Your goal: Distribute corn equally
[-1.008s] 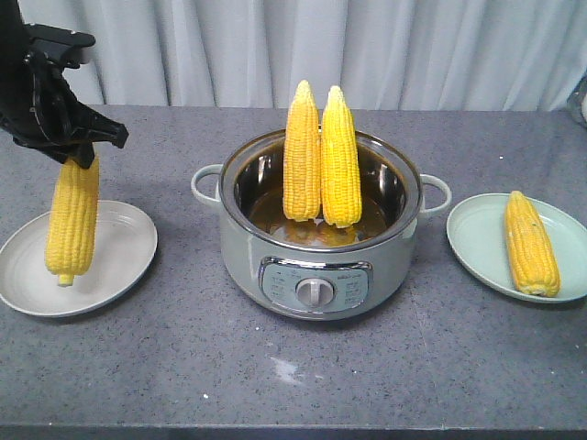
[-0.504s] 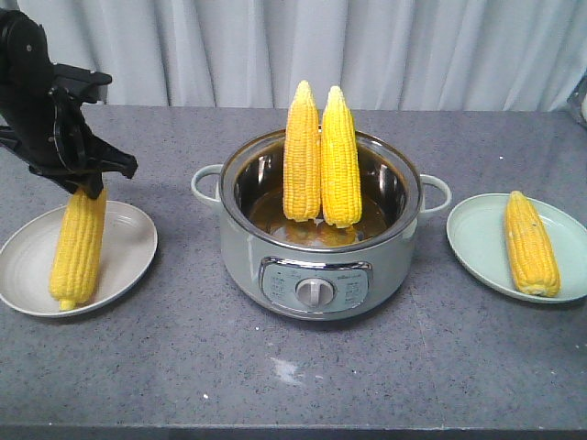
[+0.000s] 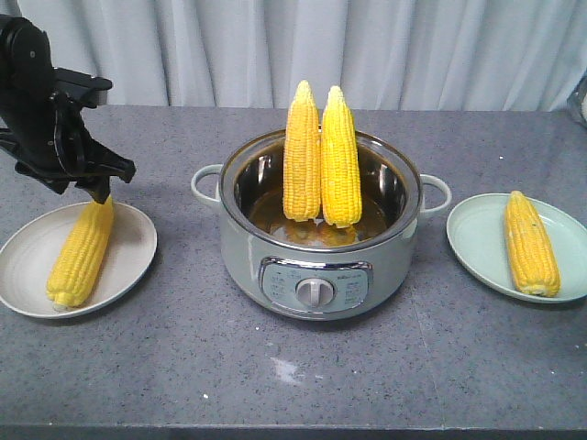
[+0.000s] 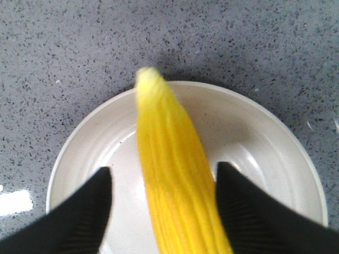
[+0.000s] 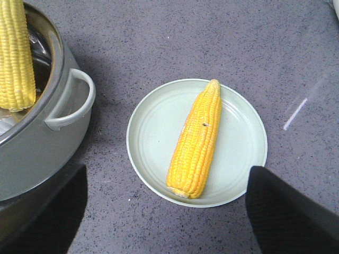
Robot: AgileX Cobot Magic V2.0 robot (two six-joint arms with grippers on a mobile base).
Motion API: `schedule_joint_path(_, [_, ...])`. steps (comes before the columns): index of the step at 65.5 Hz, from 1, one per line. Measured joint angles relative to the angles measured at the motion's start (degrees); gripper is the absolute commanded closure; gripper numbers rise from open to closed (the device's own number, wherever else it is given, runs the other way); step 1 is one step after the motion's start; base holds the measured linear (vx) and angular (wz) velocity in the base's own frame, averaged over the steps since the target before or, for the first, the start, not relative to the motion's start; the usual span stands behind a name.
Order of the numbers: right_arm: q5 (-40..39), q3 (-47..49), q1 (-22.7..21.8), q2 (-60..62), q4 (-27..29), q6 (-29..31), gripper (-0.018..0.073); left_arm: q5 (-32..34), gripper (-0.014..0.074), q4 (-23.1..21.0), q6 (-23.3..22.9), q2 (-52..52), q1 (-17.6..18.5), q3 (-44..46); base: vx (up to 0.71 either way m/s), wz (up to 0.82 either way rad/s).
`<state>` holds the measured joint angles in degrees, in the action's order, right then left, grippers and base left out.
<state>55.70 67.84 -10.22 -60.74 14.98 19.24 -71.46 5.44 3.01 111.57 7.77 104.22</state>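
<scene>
Grey counter (image 4: 238, 42) | corn (image 4: 177, 206) on white plate (image 4: 265, 137) | tip inside left claw (image 4: 163, 174) (released, gaps either side)

Yellow corn (image 3: 302, 156): two upright, two plated

A pot (image 3: 316, 275) is set at the middle of the counter (image 3: 293, 376), and a curtain (image 3: 367, 46) is hung behind the counter's far edge. Two cobs are stood upright in the pot, close side by side and leaned on its far rim: the left standing cob (image 3: 302, 156) and the right standing cob (image 3: 340, 160).

The left plate (image 3: 128, 240) is placed on the counter left of the pot, apart from it. The left-plate cob (image 3: 81, 255) is laid in it, tip toward the far rim. The left gripper (image 3: 96, 188) is held over that tip, with fingers (image 4: 79, 217) at either side of the cob and a gap at each.

The right plate (image 3: 477, 238) is placed right of the pot. The right-plate cob (image 3: 532, 243) is laid in it, tip pointed to the back.
</scene>
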Motion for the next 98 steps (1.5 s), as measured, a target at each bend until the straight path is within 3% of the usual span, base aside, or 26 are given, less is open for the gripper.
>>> schedule_joint_path(5, [0.0,0.0,0.0,0.0,0.0,0.0,-0.0034,0.0,-0.0083,0.0,0.0,-0.1,0.0,0.0,0.00,0.00])
schedule_joint_path(12, [0.0,0.0,0.0,0.0,0.0,0.0,-0.0034,0.4,-0.0116,0.0,0.0,-1.2,0.0,0.0,0.00,0.00])
schedule_joint_path(42, [0.0,0.0,0.0,0.0,0.0,0.0,-0.0034,7.5,-0.0017,-1.8,-3.0,-15.8,0.0,-1.1,0.00,0.00])
schedule_joint_path(70, [0.0,0.0,0.0,0.0,0.3,0.0,-0.0034,20.3,0.0004,-1.7,-6.6,-38.3,0.0,-23.1,0.00,0.00])
schedule_joint_path(82, [0.4,0.0,0.0,0.0,3.3,0.7,-0.0034,22.3,0.0004,-1.6,-7.7,-44.9,0.0,-28.2,0.00,0.00])
schedule_joint_path(98, [0.4,0.8,0.7,-6.0,14.7,7.8,-0.0034,22.4,0.0004,-1.6,-8.1,-45.7,0.0,-28.8,0.00,0.00])
